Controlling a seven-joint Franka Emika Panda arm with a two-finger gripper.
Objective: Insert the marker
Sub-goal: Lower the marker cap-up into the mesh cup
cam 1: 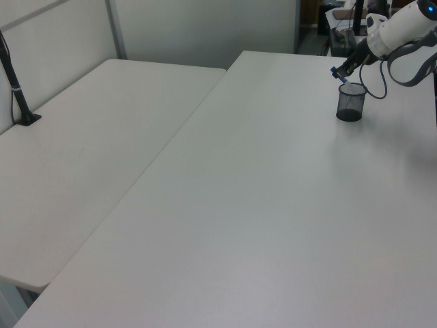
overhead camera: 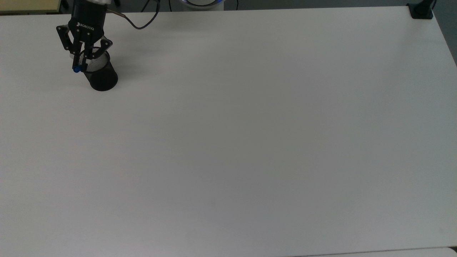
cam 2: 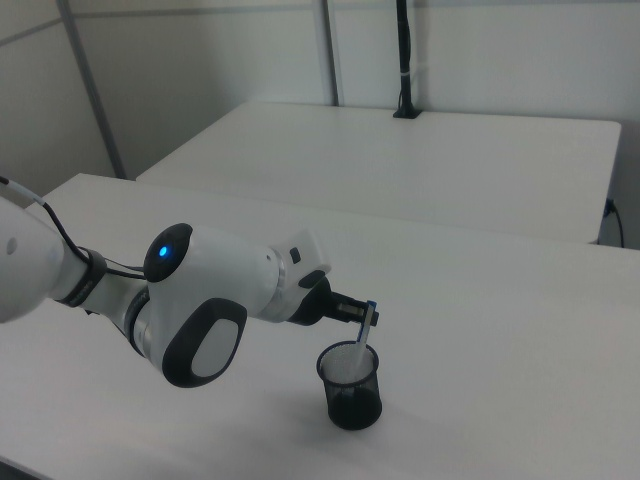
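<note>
A black mesh cup [overhead camera: 102, 76] stands near the far left corner of the white table [overhead camera: 250, 142] in the top view. My gripper [overhead camera: 79, 63] hangs over the cup's left rim, shut on the marker [overhead camera: 76, 70]. The marker is tilted, its small blue end up and its lower part inside the cup. In the right view the marker [cam 2: 366, 328] leans out of the cup [cam 2: 352, 385] with the gripper [cam 2: 358, 312] on its upper end. The left view has the gripper [cam 1: 339, 70] just above the cup [cam 1: 350, 104].
A black cable [overhead camera: 139, 23] trails from the arm across the table's back edge. A black clamp [overhead camera: 421, 10] sits at the top view's far right corner. A second white table [cam 1: 82, 137] with a black post [cam 1: 17, 89] adjoins in the left view.
</note>
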